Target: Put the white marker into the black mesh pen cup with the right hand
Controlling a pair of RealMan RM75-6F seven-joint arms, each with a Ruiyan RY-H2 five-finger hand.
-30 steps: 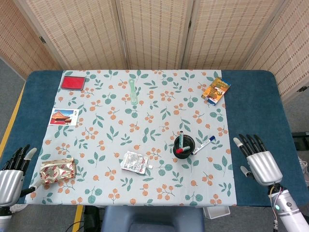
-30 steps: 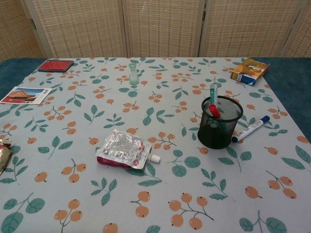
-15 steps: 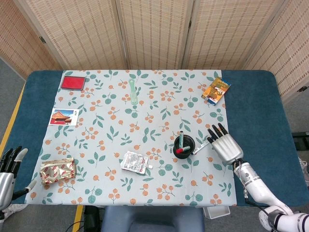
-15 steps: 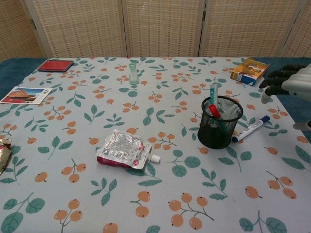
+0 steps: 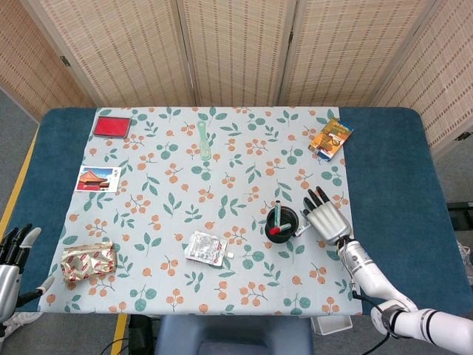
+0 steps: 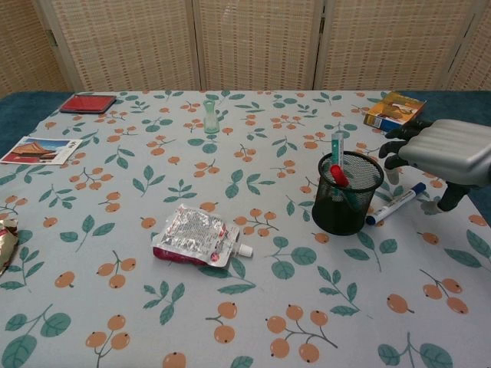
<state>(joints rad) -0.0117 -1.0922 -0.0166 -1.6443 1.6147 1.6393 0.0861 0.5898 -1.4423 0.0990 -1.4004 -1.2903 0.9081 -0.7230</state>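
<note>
The white marker with a blue cap lies flat on the cloth, just right of the black mesh pen cup, which holds a few pens. In the head view only the marker's lower end shows beside the cup. My right hand hovers over the marker's capped end, fingers spread and holding nothing, thumb pointing down toward the cloth. From above, the right hand covers most of the marker. My left hand sits at the lower left table edge, fingers apart and holding nothing.
A silver pouch lies left of the cup. An orange box sits behind the right hand. A green bottle, red case, postcard and snack packet lie further left.
My right hand has swung in from the table's right side to above the marker beside the cup. The left hand has stayed at the lower left edge. The marker has not moved.
</note>
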